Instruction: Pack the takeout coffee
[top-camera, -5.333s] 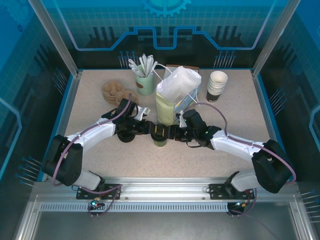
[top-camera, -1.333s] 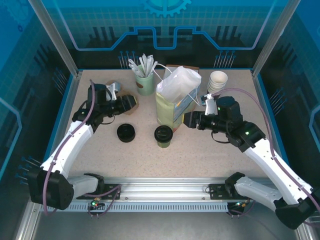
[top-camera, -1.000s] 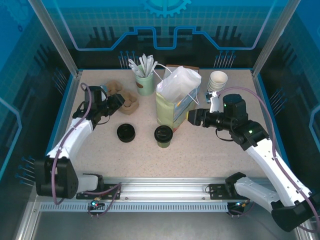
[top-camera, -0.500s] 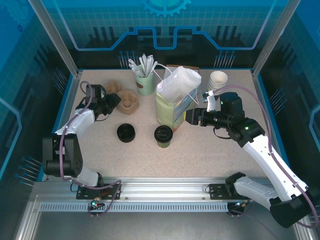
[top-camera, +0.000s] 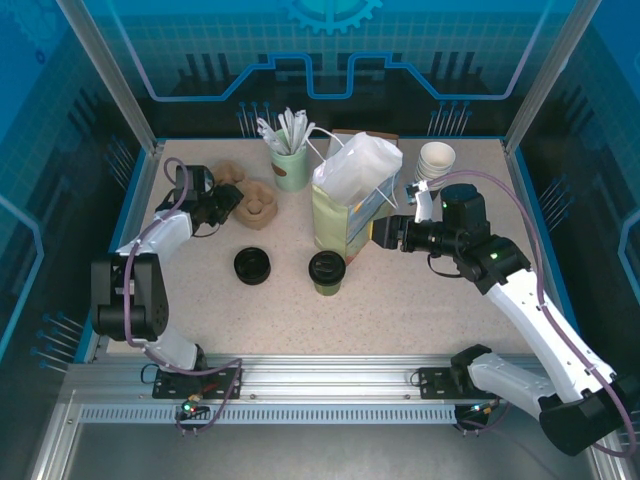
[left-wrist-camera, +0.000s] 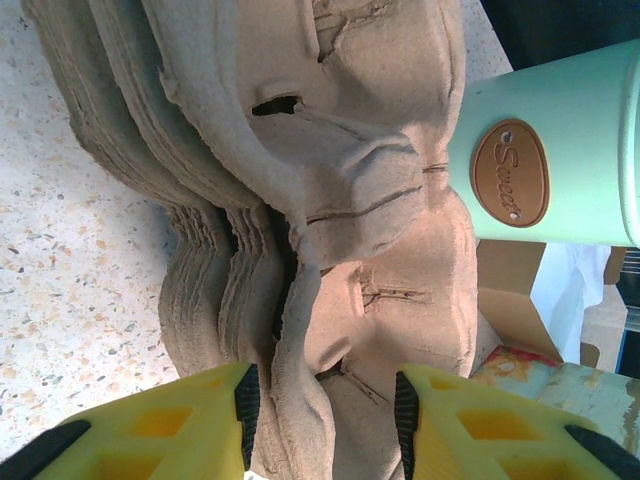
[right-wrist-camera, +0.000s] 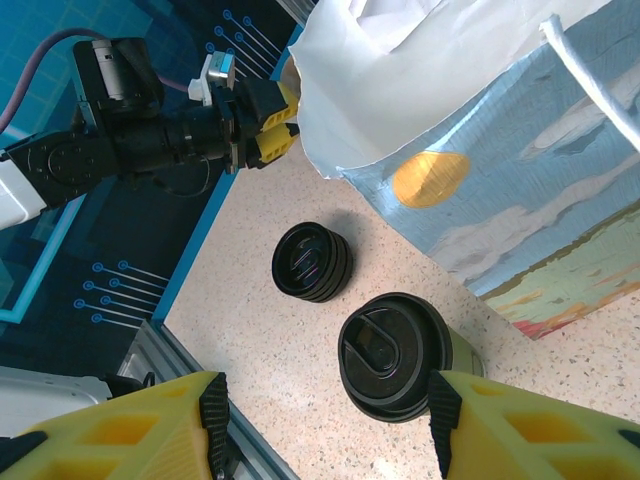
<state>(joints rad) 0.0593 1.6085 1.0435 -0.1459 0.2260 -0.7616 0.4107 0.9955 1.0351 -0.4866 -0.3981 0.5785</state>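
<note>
The takeout coffee (top-camera: 326, 269) stood upright, left of the right gripper (top-camera: 380, 236) and nearer the arm bases. That gripper was the closer one, its jaws spread and empty.

Bright, even overhead light; soft, short shadows on the table (top-camera: 400, 310). No glare. Wrist views distort at edges, foreground slightly soft.

My left end effector (top-camera: 230, 201) reaches far left, jaws partly parted; my right end effector (top-camera: 379, 235) hangs half open.
</note>
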